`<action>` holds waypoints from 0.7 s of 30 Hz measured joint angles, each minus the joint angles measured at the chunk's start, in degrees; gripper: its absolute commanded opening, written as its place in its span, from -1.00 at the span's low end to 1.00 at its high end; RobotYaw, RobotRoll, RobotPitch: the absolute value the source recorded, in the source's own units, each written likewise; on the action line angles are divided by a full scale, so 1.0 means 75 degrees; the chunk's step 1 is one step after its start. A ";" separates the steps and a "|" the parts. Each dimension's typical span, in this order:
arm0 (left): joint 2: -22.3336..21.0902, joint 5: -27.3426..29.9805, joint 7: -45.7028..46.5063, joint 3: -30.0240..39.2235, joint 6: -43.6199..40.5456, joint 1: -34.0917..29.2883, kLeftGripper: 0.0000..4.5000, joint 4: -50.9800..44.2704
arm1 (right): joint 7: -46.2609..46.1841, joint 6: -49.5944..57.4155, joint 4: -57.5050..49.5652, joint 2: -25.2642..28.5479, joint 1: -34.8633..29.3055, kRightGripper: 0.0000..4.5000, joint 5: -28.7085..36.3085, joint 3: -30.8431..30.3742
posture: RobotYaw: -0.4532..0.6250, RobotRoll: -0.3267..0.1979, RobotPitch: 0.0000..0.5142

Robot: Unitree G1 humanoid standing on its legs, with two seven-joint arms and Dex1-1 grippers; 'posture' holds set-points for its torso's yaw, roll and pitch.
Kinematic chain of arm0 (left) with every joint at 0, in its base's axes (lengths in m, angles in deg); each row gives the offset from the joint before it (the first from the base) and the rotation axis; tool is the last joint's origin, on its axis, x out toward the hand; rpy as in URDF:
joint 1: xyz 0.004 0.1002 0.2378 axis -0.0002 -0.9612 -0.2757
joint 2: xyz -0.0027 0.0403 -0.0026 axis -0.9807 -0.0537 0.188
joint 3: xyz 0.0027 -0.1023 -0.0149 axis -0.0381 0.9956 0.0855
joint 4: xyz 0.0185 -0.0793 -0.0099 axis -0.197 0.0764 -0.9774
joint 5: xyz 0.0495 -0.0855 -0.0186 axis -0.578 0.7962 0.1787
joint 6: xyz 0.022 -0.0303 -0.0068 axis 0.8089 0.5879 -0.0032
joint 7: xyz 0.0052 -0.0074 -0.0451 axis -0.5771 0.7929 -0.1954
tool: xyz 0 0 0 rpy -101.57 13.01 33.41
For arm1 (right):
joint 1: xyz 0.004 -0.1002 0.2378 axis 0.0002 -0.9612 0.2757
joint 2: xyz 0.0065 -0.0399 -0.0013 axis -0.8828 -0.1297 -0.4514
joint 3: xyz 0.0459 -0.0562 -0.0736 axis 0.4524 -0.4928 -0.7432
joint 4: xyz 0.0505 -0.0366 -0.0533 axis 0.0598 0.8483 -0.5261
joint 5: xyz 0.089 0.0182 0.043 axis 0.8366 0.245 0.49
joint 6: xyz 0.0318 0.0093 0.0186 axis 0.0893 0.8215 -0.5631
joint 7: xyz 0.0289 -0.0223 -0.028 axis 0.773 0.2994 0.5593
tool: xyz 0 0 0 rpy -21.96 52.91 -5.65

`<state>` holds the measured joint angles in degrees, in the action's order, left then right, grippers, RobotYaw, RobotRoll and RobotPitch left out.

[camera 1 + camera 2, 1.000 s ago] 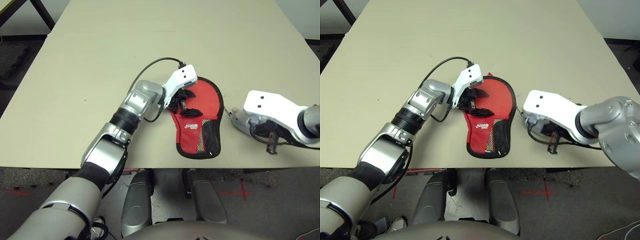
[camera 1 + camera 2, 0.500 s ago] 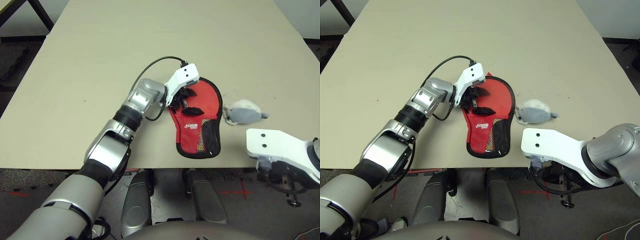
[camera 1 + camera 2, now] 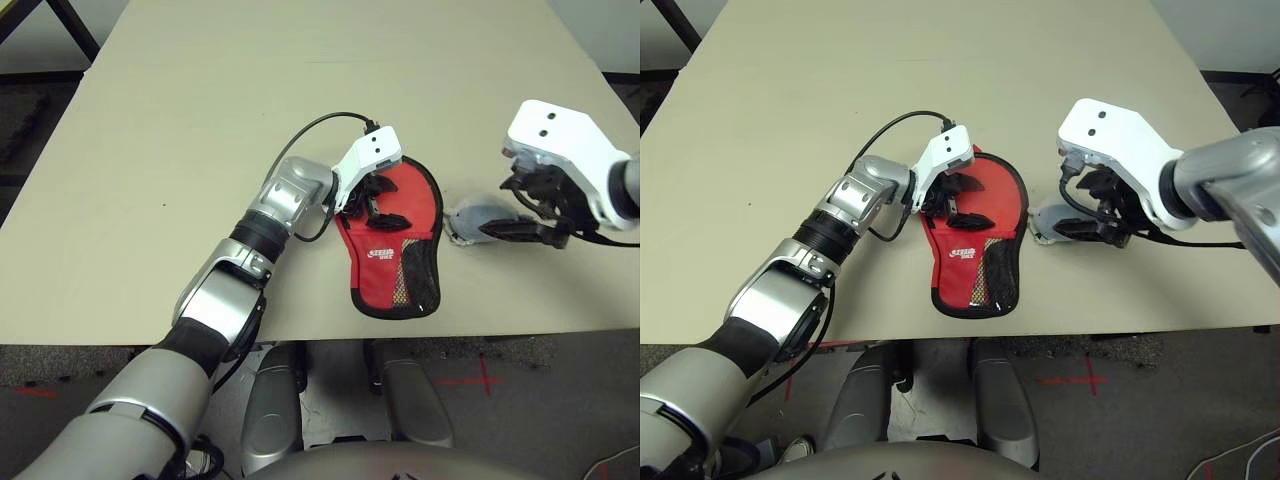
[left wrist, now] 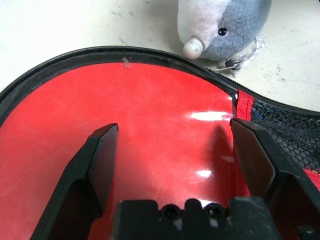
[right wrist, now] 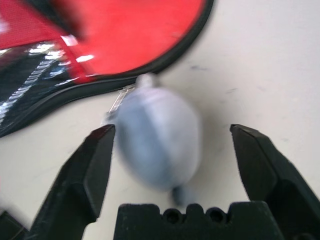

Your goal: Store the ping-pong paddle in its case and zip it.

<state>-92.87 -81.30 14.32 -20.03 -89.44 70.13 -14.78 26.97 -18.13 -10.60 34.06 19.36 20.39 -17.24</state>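
Case [image 3: 395, 245] lies near the table's front edge, my left gripper [image 4: 172, 150] spread over its red face. Right gripper [image 5: 175, 165], jaws apart, straddles the grey plush [image 5: 157, 145]; closing risks tugging the zipper askew.

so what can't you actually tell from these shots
- Whether the ping-pong paddle is inside the case: no view shows into the pouch.
- How far the zipper is closed: the left gripper covers one edge in the eye views, and the teeth are too small.
- The grey-white plush toy: blurred in the right wrist view, half covered by the right gripper in the eye views.
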 measured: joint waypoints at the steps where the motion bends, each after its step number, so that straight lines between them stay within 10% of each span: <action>1: 0.0004 -0.0002 0.0005 0.0006 0.0006 0.0003 1.00 0.0011 | 0.0033 -0.0152 0.0373 -0.0198 0.0130 0.99 -0.0173 -0.0194 | -0.55 0.25 -0.10; 10: 0.0013 -0.0003 0.0018 0.0022 0.0049 0.0004 1.00 0.0013 | 0.1170 -0.0796 0.2268 -0.0903 0.0482 0.92 -0.0886 -0.1091 | -0.47 0.25 -0.11; 21: -0.0006 -0.0003 0.0118 0.0051 0.0049 -0.0081 1.00 -0.0053 | 0.2294 -0.0168 0.1534 -0.0110 0.0010 -0.70 -0.0797 -0.1168 | -0.47 0.25 -0.11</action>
<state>-92.92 -81.33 15.21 -19.65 -89.07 69.53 -15.18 44.17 -19.39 0.90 33.23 19.43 14.41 -26.00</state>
